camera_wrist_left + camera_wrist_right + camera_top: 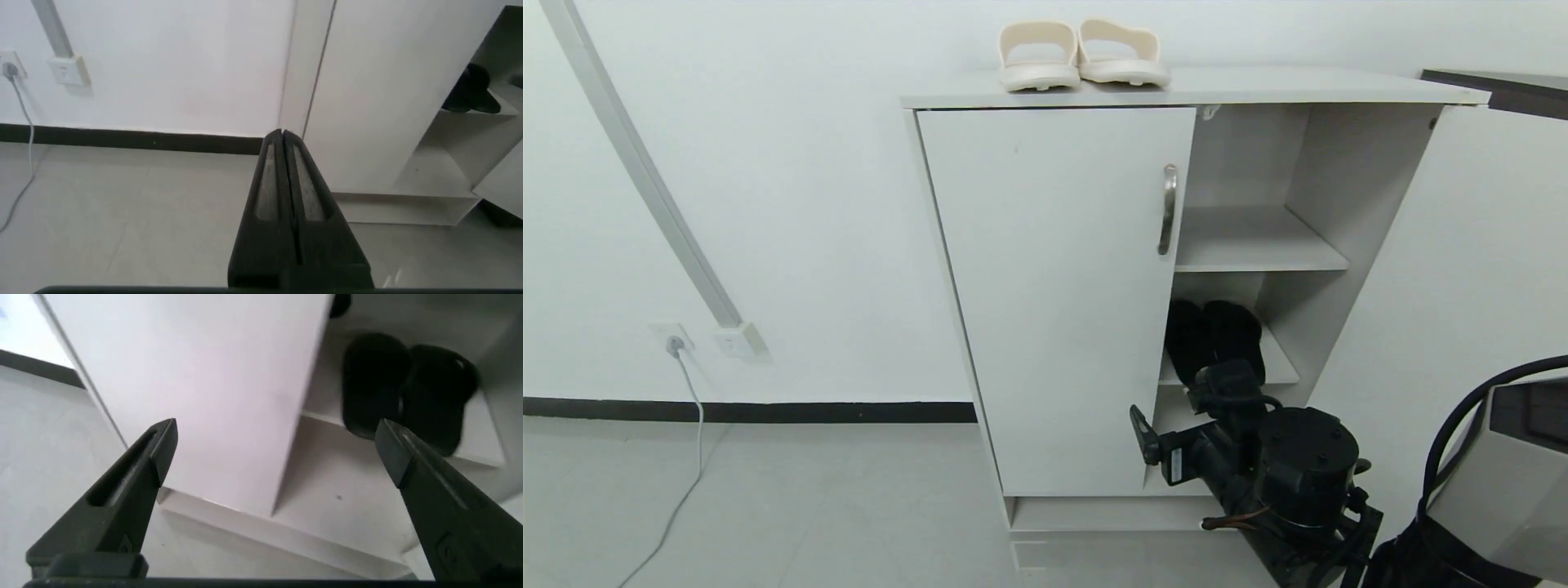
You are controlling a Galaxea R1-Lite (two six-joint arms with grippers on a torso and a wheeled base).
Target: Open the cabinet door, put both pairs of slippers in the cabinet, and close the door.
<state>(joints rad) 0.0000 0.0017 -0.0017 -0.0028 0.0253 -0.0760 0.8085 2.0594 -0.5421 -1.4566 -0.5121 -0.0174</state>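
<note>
Right tool partly hides the black slippers.

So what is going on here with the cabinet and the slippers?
A robot is loading a white cabinet. Its right door stands open and the left door is shut. The black slippers lie on a lower shelf, and the right pincer, open, is just in front of them. The beige slippers sit on top of the cabinet. The left pincer is shut and holds nothing.
</note>
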